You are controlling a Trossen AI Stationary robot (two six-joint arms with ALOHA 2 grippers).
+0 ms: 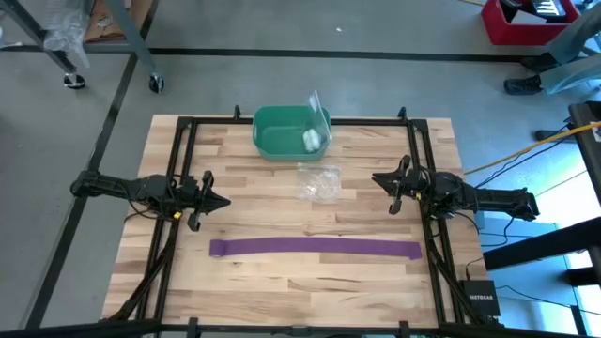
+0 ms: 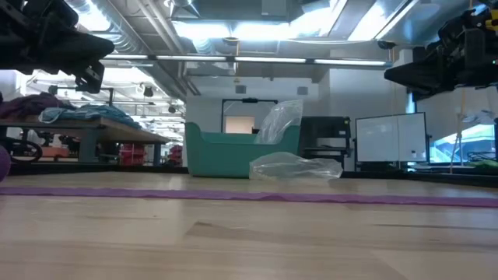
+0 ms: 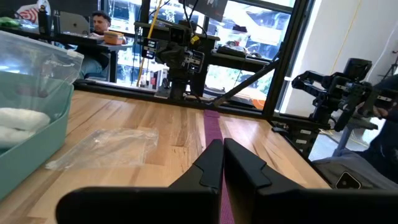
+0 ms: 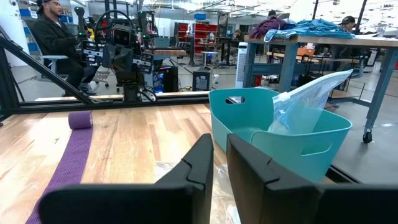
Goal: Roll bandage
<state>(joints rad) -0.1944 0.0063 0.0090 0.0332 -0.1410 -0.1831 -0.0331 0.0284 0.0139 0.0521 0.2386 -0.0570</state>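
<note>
My left fingers (image 1: 223,201) hang above the surface (image 1: 282,291) on the left side, pressed nearly together with only a slit between them and nothing in their grip; my right fingers (image 1: 378,178) hang on the far side facing them, also nearly closed and holding nothing; both sit raised and clear of the work, which I take as a parked pose, since neither touches anything.

The bandage (image 1: 315,247) lies flat on the surface as a long purple strip, running across between my two arms and a little nearer the front edge than either; in my right wrist view its far end (image 4: 79,120) is already curled into a small roll, so I judge the rolling is barely begun, with most of the length still laid out straight; lying stretched like this, it gives a clean line to roll along.

Behind it, well apart, stands a green bin (image 1: 277,139) holding a small white roll (image 1: 311,140), with a crumpled clear plastic bag (image 1: 319,182) just in front of the bin; these stay out of the strip's path.
</note>
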